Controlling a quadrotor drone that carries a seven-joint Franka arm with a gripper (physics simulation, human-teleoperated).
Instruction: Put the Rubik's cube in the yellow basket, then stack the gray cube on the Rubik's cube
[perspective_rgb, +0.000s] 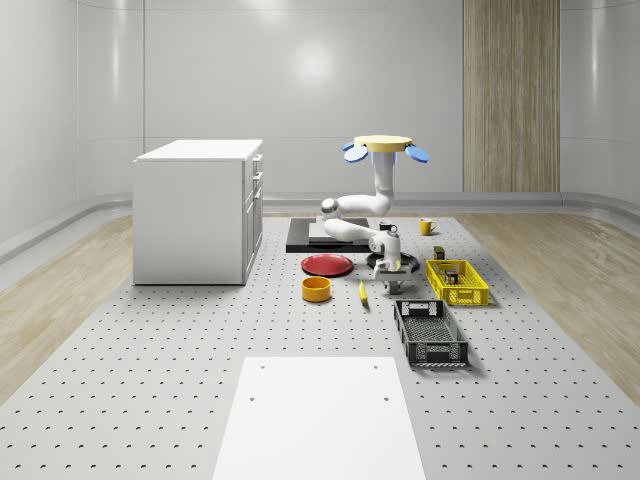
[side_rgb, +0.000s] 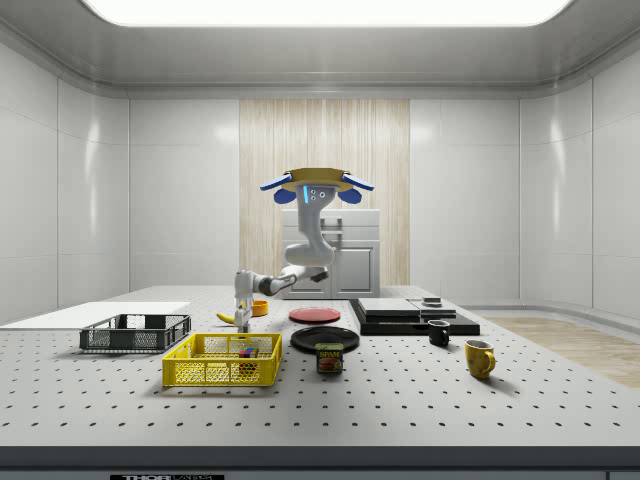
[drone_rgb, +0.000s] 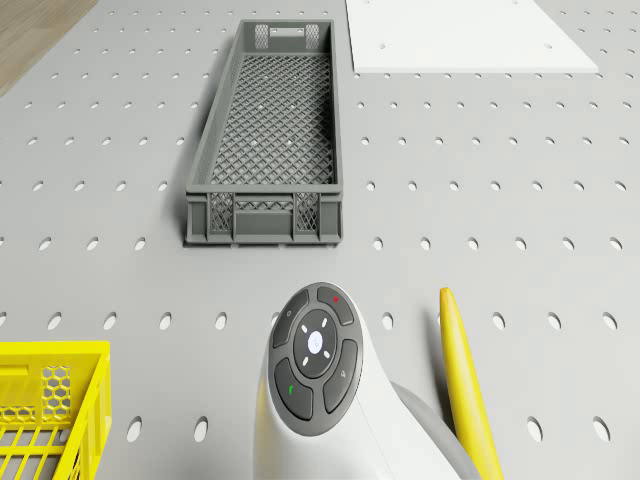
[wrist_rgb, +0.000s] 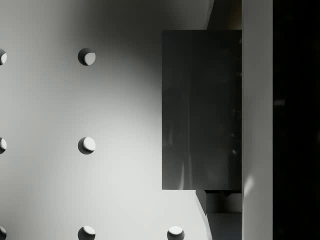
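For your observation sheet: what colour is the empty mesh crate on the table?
Dark gray crate, clearest in the drone view.

The surface (perspective_rgb: 150, 380) is matt gray perforated board. The yellow basket (perspective_rgb: 457, 283) and gray crate (drone_rgb: 268, 150) look like plastic lattice. The arm (perspective_rgb: 383, 190) is glossy white; the far wall panel (perspective_rgb: 510, 95) is wood-grained.

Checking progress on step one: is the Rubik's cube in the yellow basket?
In. A multicoloured cube shows behind the yellow basket's mesh wall in the side view.
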